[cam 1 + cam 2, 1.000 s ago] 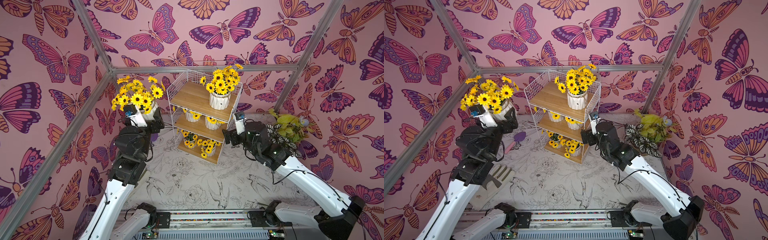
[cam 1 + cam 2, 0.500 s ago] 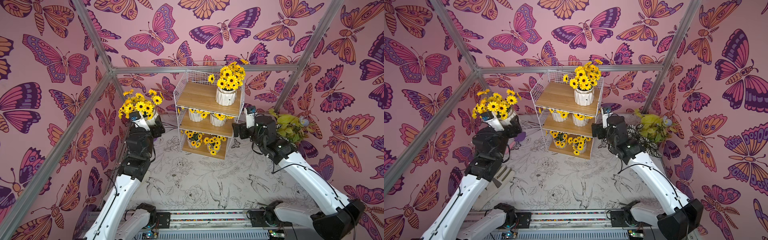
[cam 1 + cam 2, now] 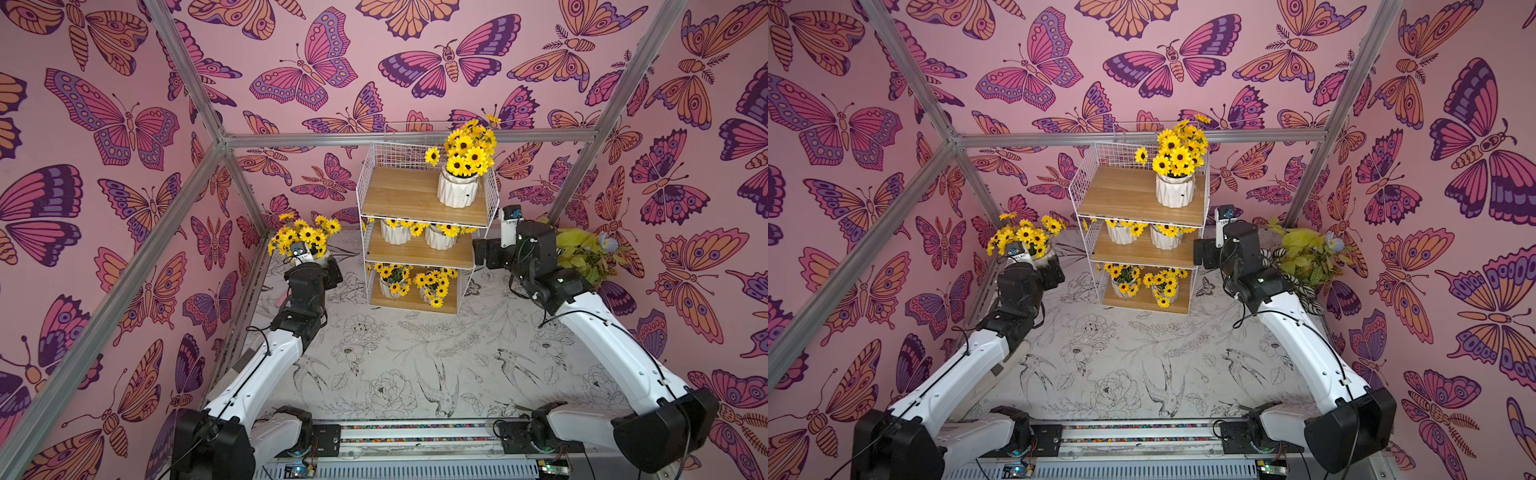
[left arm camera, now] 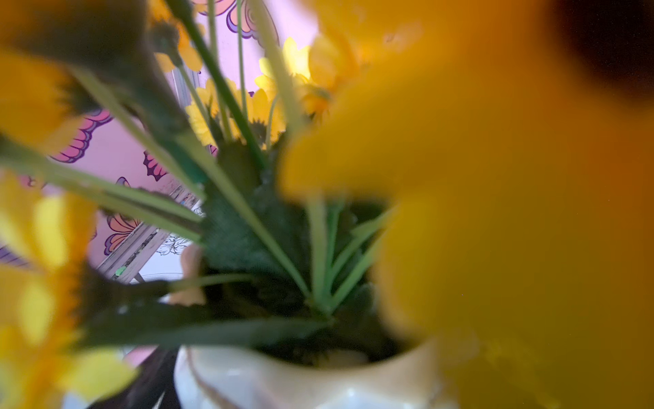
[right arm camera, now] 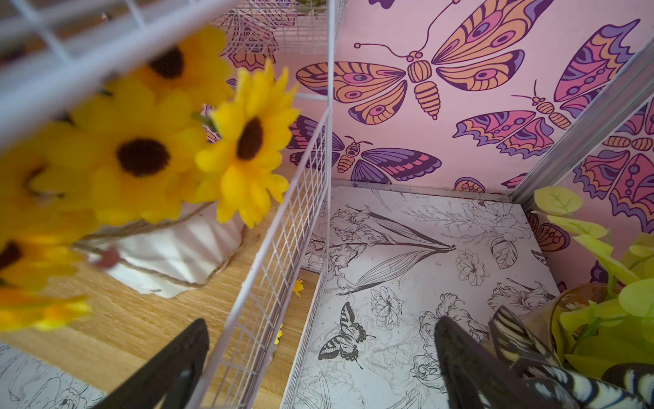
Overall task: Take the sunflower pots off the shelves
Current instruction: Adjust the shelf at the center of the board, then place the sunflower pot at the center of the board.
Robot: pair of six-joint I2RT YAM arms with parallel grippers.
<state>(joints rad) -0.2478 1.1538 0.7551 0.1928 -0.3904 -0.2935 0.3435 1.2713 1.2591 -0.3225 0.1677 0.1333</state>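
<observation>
Covering the lower middle of both top views, a white tabletop sheet printed with line-drawn flowers and birds (image 3: 395, 361) is carrying everything. At frame centre a three-tier white wire-grid rack with light wooden boards (image 3: 399, 195) is standing upright and holding five small white ribbed ceramic pots of yellow dark-centred artificial sunflowers: a top pot (image 3: 457, 189), two middle pots (image 3: 395, 233) and two bottom pots (image 3: 432, 286). At centre right a leafy plant with lime-green and striped leaves (image 3: 582, 253) is sitting.

The right gripper (image 3: 478, 251) is hooked on the rack's right edge, level with the middle board, jaws spread wide. In its wrist view the rack's wire side is running between them.

Left of the rack, low near the sheet, the left gripper (image 3: 323, 262) is clamping a sixth pot (image 3: 307, 239), whose blooms are filling its wrist view. Whether the base is touching down I cannot tell.

This arm is, I judge, setting the pot down. It is worth keeping it upright and lowering until the base is sitting flat before opening. The right gripper is likely needing the open front, since the side mesh is blocking a straight reach.
</observation>
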